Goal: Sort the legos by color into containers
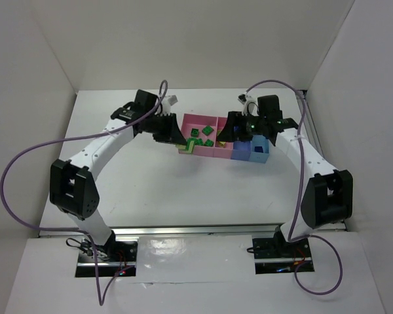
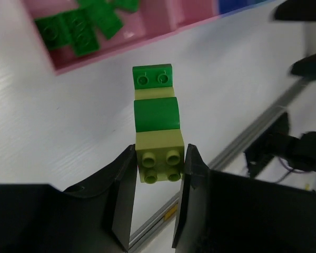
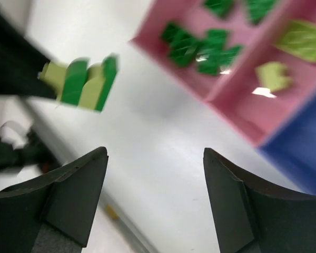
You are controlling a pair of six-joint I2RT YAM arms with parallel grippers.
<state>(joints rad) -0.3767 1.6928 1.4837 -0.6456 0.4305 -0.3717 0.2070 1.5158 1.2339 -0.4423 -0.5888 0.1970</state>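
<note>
Left pincer (image 2: pixel 160 158) pinches the lime end of a lime/green brick stack (image 2: pixel 155 113) above the table (image 2: pixel 52 132), by the pink bin (image 2: pixel 110 52) near-left corner. Right pincer (image 3: pixel 155 155) is spread, empty. Step, prob.: splitting colours; next, right must grip the green end & pull.

Glossy plastic legos (image 2: pixel 157 141), smooth pink bins (image 2: pixel 152 13), seemingly matt white table (image 2: pixel 52 121).

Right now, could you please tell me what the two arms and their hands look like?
Both the left arm and right arm have white links with chunky black joint housings. A purple cable loops loosely along each. The left hand and right hand are black, each with two flat, wedge-shaped fingers.
</note>
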